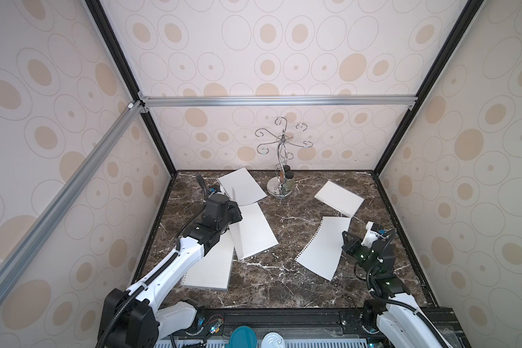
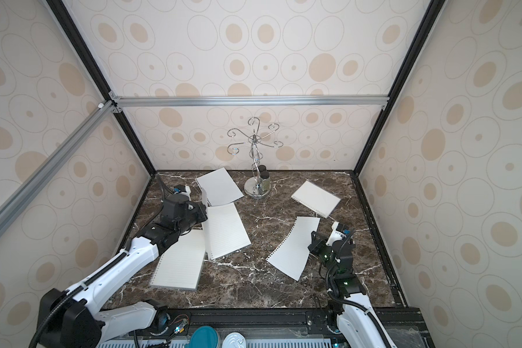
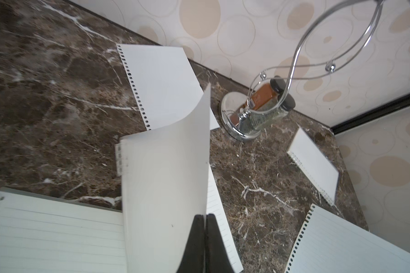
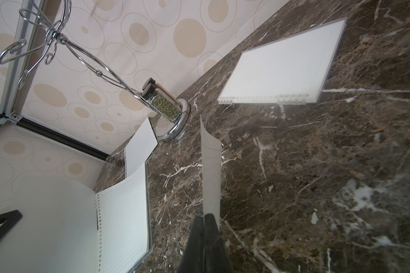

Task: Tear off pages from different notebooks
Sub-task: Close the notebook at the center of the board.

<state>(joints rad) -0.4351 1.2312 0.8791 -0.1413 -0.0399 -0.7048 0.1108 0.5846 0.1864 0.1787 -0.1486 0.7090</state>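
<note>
Left arm, white and black, reached over the front-left pad; right arm, same make, stood at the counter's right side.

Counter: dark brown marble, white-veined.

Notebooks, three white spiral-bound pads with grey covers:
- Front lined notebook, front left.
- Middle lined notebook, overlapping the front one's far corner.
- Plain notebook, back right.

Pages:
- Lined punched page, right of centre, its edge pinched in the right tool, which was clamped tight on it.
- Curled plain page, upright in the left tool, likewise clamped tight.
- Flat plain page, lying at the back.

Chrome wire hook stand, back centre.

Two black-capped glass jars, at its base.
</note>
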